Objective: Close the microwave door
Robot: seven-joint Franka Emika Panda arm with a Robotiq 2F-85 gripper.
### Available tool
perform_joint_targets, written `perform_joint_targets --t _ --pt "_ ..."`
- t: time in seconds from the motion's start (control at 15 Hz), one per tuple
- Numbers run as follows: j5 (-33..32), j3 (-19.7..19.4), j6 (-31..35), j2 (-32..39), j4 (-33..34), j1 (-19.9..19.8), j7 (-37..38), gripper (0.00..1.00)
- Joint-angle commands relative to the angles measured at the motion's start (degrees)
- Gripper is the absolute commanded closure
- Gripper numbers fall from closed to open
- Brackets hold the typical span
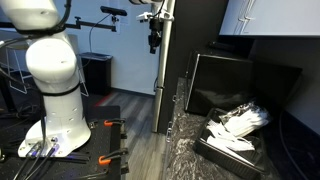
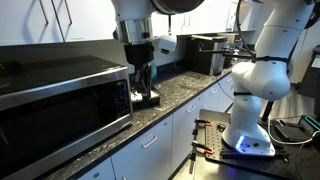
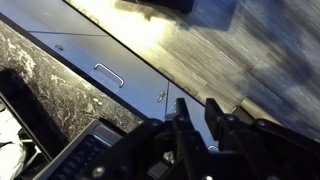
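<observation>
Wrist view: black two-finger gripper (image 3: 198, 125) beside microwave, cannot tell if apart or together | boxy stainless-steel microwave (image 2: 60, 72) at dark speckled stone counter (image 2: 182, 92) left edge | its black glass door (image 2: 50, 108) seemingly almost flush | step: final push | next: press door's free edge inward.

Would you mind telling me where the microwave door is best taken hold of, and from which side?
Press rather than pinch: no protruding handle shows on the microwave door and it looks almost flush, so there is little to clamp. Contact its front face by the edge next to the control panel, coming from the front; the gripper hangs near that end.
</observation>
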Motion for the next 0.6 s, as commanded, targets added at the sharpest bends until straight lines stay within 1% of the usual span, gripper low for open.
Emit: perform_joint_targets --t 0.0,0.27,0.33,0.4,0.53 --pt "0.16 0.71 -0.15 -0.01 0.14 -0.76 -0.1 0.73" --pt "0.18 0.71 -0.14 -0.01 0.11 -0.76 -0.1 0.73" --pt "0.18 0.71 -0.14 -0.01 0.1 -0.76 -0.09 0.48" --pt "0.05 0.72 -0.19 0.47 0.59 -0.8 -0.34 0.47" --pt "-0.13 0.68 -0.46 1.25 1.3 -0.84 -1.16 0.34"
